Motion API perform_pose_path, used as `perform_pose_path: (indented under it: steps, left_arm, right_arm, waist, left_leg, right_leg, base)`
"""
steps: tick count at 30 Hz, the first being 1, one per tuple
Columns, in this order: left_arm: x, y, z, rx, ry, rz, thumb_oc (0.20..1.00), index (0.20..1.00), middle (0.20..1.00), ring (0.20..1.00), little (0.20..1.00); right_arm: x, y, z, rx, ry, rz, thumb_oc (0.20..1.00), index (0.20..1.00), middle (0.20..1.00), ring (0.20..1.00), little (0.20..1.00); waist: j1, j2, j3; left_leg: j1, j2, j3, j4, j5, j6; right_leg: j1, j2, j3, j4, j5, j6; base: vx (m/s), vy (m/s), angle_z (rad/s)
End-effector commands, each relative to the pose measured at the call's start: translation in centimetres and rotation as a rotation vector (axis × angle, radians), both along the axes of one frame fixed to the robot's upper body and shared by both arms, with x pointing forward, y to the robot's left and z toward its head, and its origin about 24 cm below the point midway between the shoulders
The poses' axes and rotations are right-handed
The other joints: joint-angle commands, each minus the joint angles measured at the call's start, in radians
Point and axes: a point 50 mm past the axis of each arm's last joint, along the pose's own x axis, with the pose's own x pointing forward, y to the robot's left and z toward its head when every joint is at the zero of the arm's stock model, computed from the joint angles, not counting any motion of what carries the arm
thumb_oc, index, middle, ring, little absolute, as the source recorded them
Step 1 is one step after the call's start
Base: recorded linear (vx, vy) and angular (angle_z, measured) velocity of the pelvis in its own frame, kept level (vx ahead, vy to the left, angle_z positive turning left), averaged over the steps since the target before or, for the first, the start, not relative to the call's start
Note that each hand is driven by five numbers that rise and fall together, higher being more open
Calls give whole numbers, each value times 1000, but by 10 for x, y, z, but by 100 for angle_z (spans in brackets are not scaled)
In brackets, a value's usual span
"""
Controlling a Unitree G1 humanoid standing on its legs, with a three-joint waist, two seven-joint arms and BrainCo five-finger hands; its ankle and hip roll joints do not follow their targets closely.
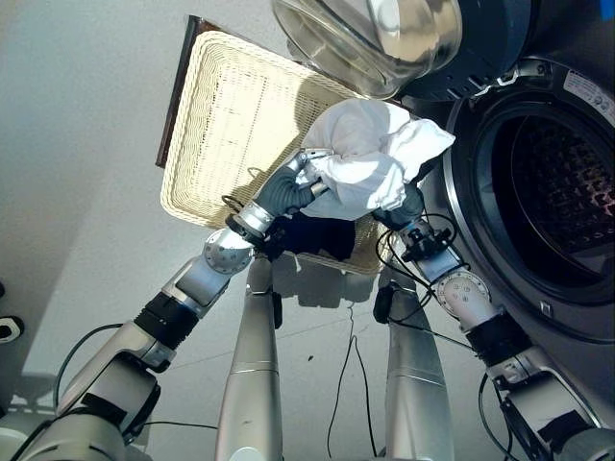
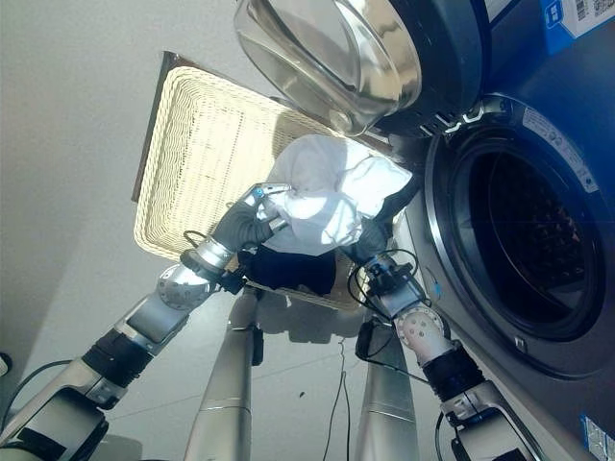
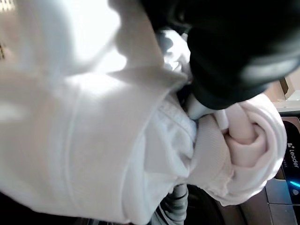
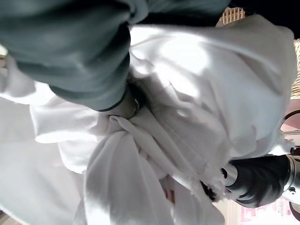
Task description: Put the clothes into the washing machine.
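Left hand (image 1: 288,190) clamped on the near-left side of a white bundle of clothes (image 1: 370,154), fingers curled into the fabric at its upper edge. Right hand (image 1: 408,209) pressed against the bundle's lower right, mostly hidden behind cloth; grip there impossible to tell from the head views. Bundle held up between both hands, off the floor, just in front of the washing machine's (image 1: 577,106) open mouth and not yet inside.

From the left wrist view: folds of the white cloth (image 3: 93,140) packed tight against the camera, with one silver finger (image 3: 197,108) poking out from under the dark cover and buried in a bunched fold. From the right wrist view: the same cloth (image 4: 187,117) gathered and twisted under the dark cover, fingers lost in it, and the other arm's dark wrist at the far side.

Further out, in the head views alone: a pale wicker basket (image 1: 221,125) lying on the floor behind the bundle, a dark garment (image 1: 317,235) lying in the basket below the white one. Round glass door (image 1: 375,38) swung open overhead, dark perforated drum (image 1: 562,192) exposed to the right.
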Motion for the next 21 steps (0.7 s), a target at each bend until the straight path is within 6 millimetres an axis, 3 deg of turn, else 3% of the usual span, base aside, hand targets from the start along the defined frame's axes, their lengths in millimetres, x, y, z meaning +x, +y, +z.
perform_pose_path:
  steps: [1,2,4,5,6,7,11,21]
  left_arm:
    - [-9,-29,24,-61,-131,-39,592,592,592,592,592]
    - [-6,-27,22,-73,-126,3,1000,1000,1000,1000,1000]
    - [-2,-23,19,-92,-125,83,1000,1000,1000,1000,1000]
    - [0,-20,24,-114,-155,121,1000,1000,1000,1000,1000]
    - [0,-18,19,-123,-141,133,1000,1000,1000,1000,1000]
    - [1,-13,23,-163,-170,175,1000,1000,1000,1000,1000]
    - [5,7,22,-328,-219,351,1000,1000,1000,1000,1000]
    - [-3,17,22,-475,-309,433,1000,1000,1000,1000,1000]
  right_arm:
    - [-40,70,14,16,-129,404,200,200,200,200,200]
    - [-40,70,14,29,-123,404,200,200,200,200,200]
    - [-39,68,15,55,-125,398,200,200,200,200,200]
    - [-38,66,21,72,-143,396,200,200,200,200,200]
    - [-38,66,17,84,-127,393,200,200,200,200,200]
    - [-36,63,23,109,-148,382,200,200,200,200,200]
    - [-31,53,35,210,-179,342,200,200,200,200,200]
    - [-33,45,51,303,-227,307,200,200,200,200,200]
  waist:
    - [-24,37,-3]
    - [-23,38,-3]
    - [-22,37,-3]
    - [-23,37,-3]
    - [-20,38,-3]
    - [-20,37,-3]
    - [-11,38,-3]
    - [-3,37,-3]
  left_leg:
    - [-34,-93,-9,13,25,121]
    - [-26,-92,-8,14,19,121]
    - [-28,-94,-9,15,19,121]
    - [-61,-97,-6,10,50,122]
    - [-29,-95,-11,16,20,120]
    - [-60,-98,-8,10,49,122]
    - [-60,-99,-14,9,50,121]
    - [-61,-99,-16,6,49,119]
  right_leg:
    - [54,71,-76,-138,113,8]
    - [61,73,-76,-135,106,9]
    - [61,73,-77,-136,106,9]
    - [34,70,-83,-149,136,1]
    - [62,73,-77,-140,107,9]
    - [36,69,-85,-152,136,2]
    - [39,68,-89,-149,133,3]
    - [38,67,-94,-144,130,6]
  base:
    - [0,0,0]
    - [0,0,0]
    - [-26,-5,0]
    - [0,0,0]
    - [-51,-17,0]
    - [0,0,0]
    - [-14,-5,0]
    - [0,0,0]
